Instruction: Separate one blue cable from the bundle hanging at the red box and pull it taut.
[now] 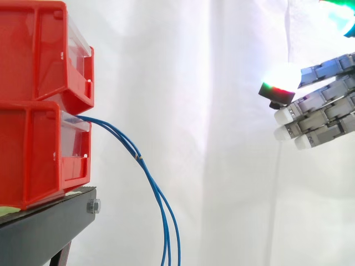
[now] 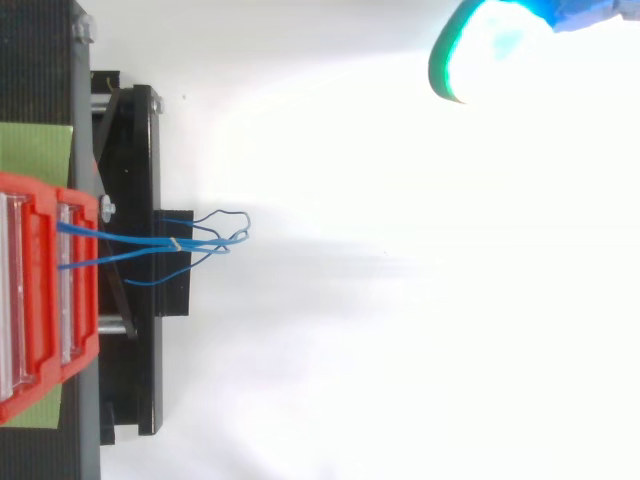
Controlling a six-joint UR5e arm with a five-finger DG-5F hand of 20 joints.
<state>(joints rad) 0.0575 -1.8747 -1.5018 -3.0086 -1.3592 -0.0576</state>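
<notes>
**A:** Side view first. What's where?

**B:** Two bins are stacked at the left: upper red bin (image 1: 33, 50) and lower red bin (image 1: 33, 158). They sit on a black stand (image 1: 44, 230) with a bolt (image 1: 93, 207) at its right end. The blue cables (image 1: 145, 169) leave the top front edge of the lower bin. They arc right and down past the stand's end and run off the bottom edge.

**A:** Hand?

**B:** The hand (image 1: 327, 113) is at the right edge, about level with where the cables leave the bin and well apart from them. Its fingers are straight, close together and pointing left. The fingertips (image 1: 285, 115) are white, and one pad above them glows white with green and red. It holds nothing and touches nothing.

**A:** Room to move?

**B:** A wide clear stretch of white curtain (image 1: 211, 111) lies between the fingertips and the cables. The cables hang free to the right of the stand.

**A:** Top view, anything new?

**B:** It shows the spread of the strands. From the side they run almost as one line. From above they leave the bin at two spots, cross over the stand, then fan into loose loops just past its right edge. A green mat (image 2: 35, 150) shows under the bins. One glowing pad (image 2: 490, 45), white with a green rim, sits in the right corner, well apart from the loops. The open floor to the right of the stand is clear. The finger pose can be read from the side view, not from here.
</notes>
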